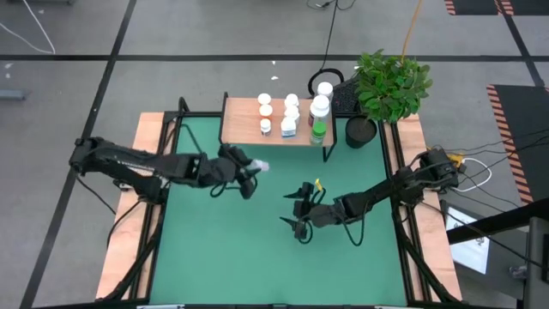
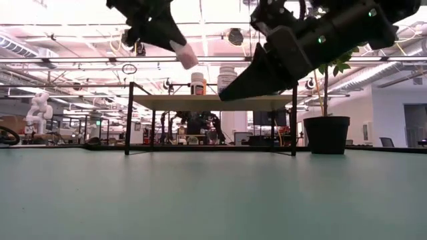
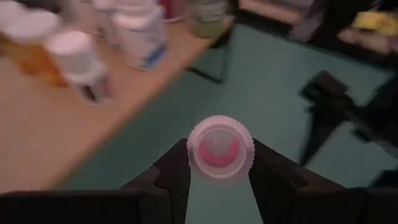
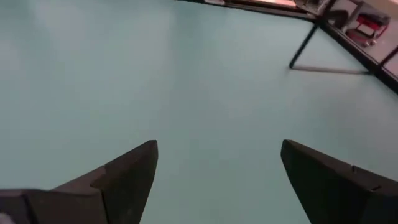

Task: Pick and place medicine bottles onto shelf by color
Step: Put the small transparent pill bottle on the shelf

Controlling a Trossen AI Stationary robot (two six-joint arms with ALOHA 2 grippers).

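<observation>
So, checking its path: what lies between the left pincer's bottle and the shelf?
Only bare green mat, per the high view.

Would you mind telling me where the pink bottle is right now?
The pink bottle is gripped by the left gripper, raised above the green mat in the high view, just in front of the shelf, left of the open right gripper.

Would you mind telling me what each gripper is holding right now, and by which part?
The left gripper holds a pink bottle by its cap; the right gripper is open and empty.
</observation>
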